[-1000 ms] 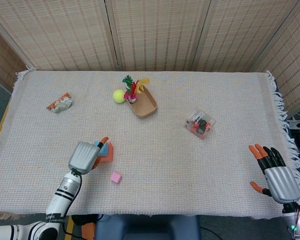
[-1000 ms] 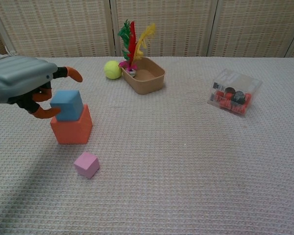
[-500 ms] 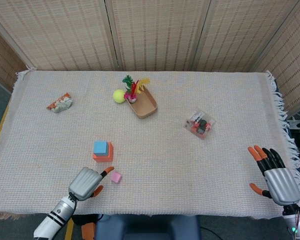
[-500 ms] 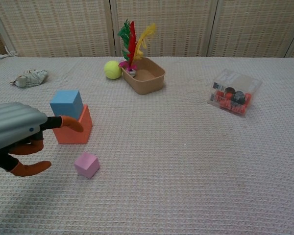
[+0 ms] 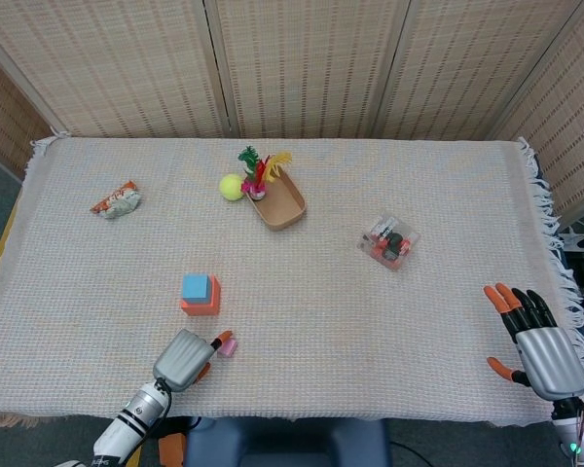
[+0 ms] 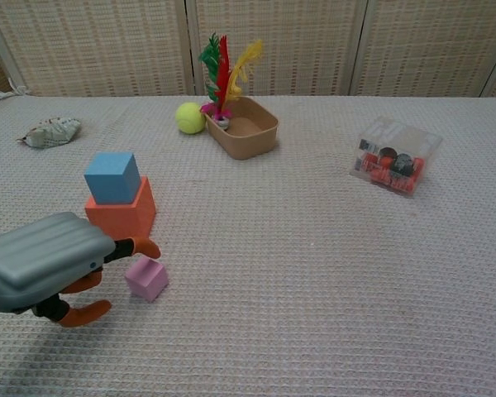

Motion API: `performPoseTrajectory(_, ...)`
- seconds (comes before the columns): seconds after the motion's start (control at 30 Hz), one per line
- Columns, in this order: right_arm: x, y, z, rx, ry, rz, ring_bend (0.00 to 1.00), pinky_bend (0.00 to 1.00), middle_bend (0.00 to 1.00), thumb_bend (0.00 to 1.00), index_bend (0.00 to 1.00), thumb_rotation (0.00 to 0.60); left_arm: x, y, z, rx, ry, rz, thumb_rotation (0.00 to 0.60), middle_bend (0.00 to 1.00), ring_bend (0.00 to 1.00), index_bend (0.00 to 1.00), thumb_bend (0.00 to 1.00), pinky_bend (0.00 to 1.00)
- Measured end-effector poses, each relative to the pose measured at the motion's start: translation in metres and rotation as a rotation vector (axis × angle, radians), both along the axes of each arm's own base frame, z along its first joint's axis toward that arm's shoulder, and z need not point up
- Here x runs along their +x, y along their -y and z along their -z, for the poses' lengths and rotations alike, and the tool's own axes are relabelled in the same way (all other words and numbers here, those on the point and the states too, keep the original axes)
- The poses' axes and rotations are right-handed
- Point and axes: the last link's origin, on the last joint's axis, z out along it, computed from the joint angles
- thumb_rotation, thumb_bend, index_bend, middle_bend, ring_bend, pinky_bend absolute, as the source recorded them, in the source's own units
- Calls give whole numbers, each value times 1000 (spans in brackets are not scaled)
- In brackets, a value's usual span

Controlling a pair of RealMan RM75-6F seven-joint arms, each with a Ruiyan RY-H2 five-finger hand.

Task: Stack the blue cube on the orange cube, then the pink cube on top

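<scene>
The blue cube [image 5: 195, 286] [image 6: 112, 177] sits on top of the orange cube [image 5: 204, 303] [image 6: 126, 217], left of the table's middle. The small pink cube [image 5: 228, 346] [image 6: 145, 278] lies on the cloth just in front of that stack. My left hand [image 5: 186, 358] [image 6: 45, 267] is down at table level at the pink cube's left side, fingers apart and holding nothing; one fingertip is beside the cube's far left corner. My right hand [image 5: 536, 342] rests open near the table's front right corner, seen only in the head view.
A brown tray [image 5: 281, 203] with a feathered shuttlecock [image 5: 257, 175] and a yellow ball [image 5: 232, 187] stand at the back middle. A clear box of red and black parts [image 5: 388, 242] lies right of centre. A crumpled wrapper [image 5: 116, 199] lies at the far left.
My left hand let go of the blue cube on the orange cube, drew back toward the front edge, then shifted right to the pink cube. The right hand stayed still.
</scene>
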Motion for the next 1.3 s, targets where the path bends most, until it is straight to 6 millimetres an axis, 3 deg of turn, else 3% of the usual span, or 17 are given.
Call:
performPoseTrajectory(0.17, 0, 0, -1, -1, -1, 7, 0, 0, 0, 76, 0, 600, 3, -3, 6, 13, 5, 15, 600, 1000, 1000, 212, 360, 1000)
performPoseTrajectory(0.47, -1, 0, -1, 4, -5, 15, 0, 0, 0, 76, 0, 600, 3, -10, 11, 38, 1, 34, 600, 1000, 1000, 496, 359, 1000)
performPoseTrajectory(0.7, -1, 0, -2, 4, -4, 15, 0, 0, 0, 76, 0, 600, 7, -9, 4, 77, 57, 60, 600, 1000, 1000, 578, 366, 1000)
performPoseTrajectory(0.93, -1, -1, -2, 2, 0, 7, 0, 0, 0, 76, 0, 600, 8, -5, -22, 64, 147, -13, 600, 1000, 1000, 569, 367, 1000)
performPoseTrajectory(1.3, 2, -2, 2, 19, -1, -1, 0, 0, 0, 76, 0, 600, 25, -13, -97, 64, 194, -207, 600, 1000, 1000, 554, 366, 1000)
